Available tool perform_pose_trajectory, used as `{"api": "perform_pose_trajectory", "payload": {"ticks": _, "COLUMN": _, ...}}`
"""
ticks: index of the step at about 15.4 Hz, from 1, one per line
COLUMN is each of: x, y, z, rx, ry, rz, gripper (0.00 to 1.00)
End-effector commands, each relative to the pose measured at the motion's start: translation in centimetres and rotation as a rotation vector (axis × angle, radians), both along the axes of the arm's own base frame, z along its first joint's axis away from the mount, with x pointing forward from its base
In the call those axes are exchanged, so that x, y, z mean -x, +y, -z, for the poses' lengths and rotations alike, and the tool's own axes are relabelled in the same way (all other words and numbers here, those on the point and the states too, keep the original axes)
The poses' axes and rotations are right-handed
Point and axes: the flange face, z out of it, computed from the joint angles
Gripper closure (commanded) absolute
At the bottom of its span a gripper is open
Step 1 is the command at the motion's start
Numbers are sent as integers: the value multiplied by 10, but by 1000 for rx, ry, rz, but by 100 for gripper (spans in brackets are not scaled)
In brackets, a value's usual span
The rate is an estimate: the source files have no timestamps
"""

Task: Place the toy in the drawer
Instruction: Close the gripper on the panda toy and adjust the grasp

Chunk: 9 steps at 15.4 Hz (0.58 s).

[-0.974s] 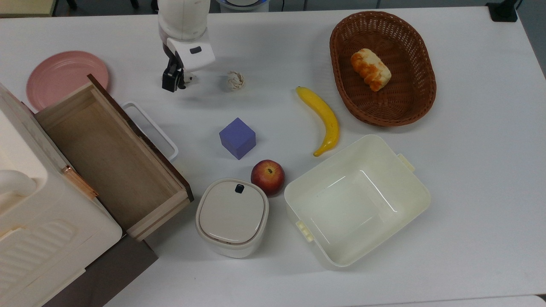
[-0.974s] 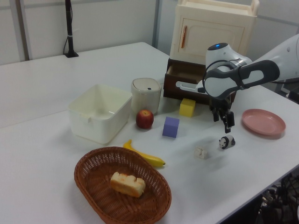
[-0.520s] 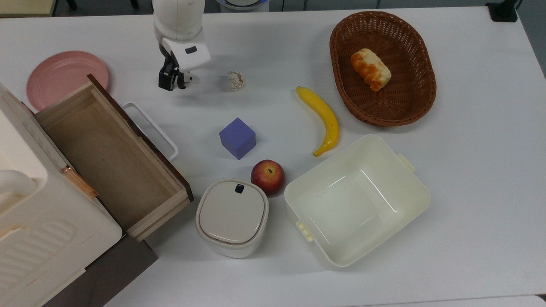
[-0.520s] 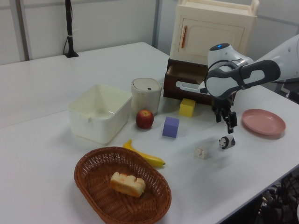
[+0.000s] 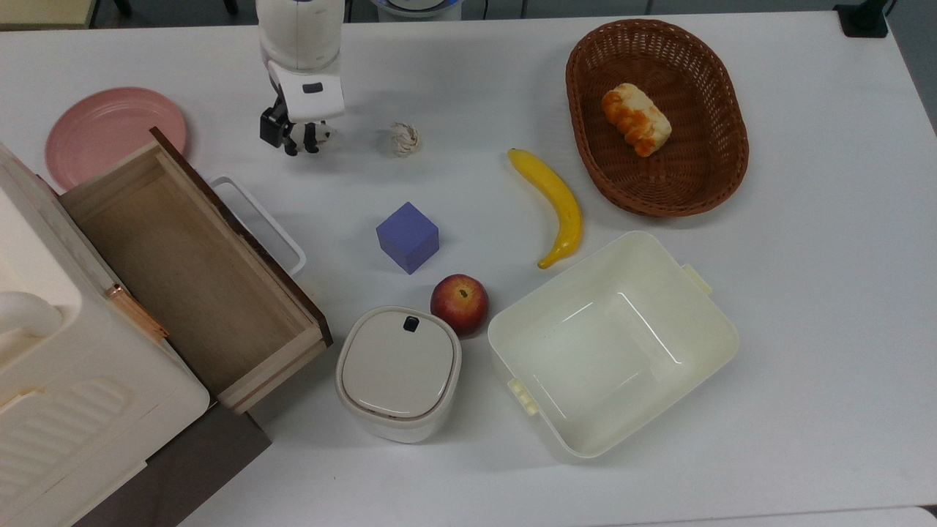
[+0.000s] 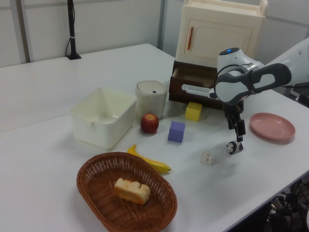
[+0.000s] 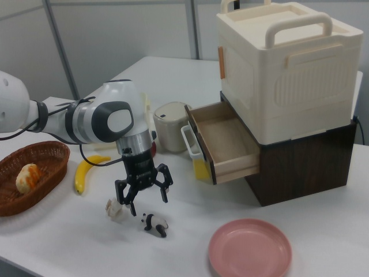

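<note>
The toy [image 7: 155, 223] is a small black-and-white panda standing on the white table, also seen as the toy [image 6: 233, 147] and partly under the arm as the toy [image 5: 315, 136]. My gripper [image 7: 144, 195] hangs just above it, open, its fingers spread and holding nothing. The same gripper [image 5: 291, 139] [image 6: 239, 133] points down at the panda. The drawer [image 5: 183, 271] of light wood is pulled out of the cream cabinet and is empty, with a white loop handle on its dark front. It is the drawer [image 7: 222, 135] to the right view's right of my gripper.
A woven ball [image 5: 404, 138] lies close by the toy. A purple cube [image 5: 408, 236], apple [image 5: 459, 304], banana [image 5: 554, 201], lidded white container [image 5: 399, 369], cream tub [image 5: 721, 329], bread basket [image 5: 725, 132] and pink plate [image 5: 110, 132] stand around. A yellow cube [image 6: 194, 111] sits by the drawer.
My gripper has shifted toward the top view's left and turned, coming down closer over the panda. The toy and the other objects have not moved.
</note>
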Motion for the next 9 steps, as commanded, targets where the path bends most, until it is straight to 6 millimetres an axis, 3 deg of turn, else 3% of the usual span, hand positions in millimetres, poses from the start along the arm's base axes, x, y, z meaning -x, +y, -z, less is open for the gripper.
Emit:
{"api": "perform_pose_trajectory", "payload": {"ticks": 1, "x": 11, "y": 4, "z": -1, "rx": 20, "ry": 6, "rz": 57, "gripper": 0}}
{"api": "perform_pose_trajectory", "payload": {"ticks": 9, "x": 6, "y": -13, "z": 36, "rx": 80, "ry": 112, "rz": -133, "gripper": 0}}
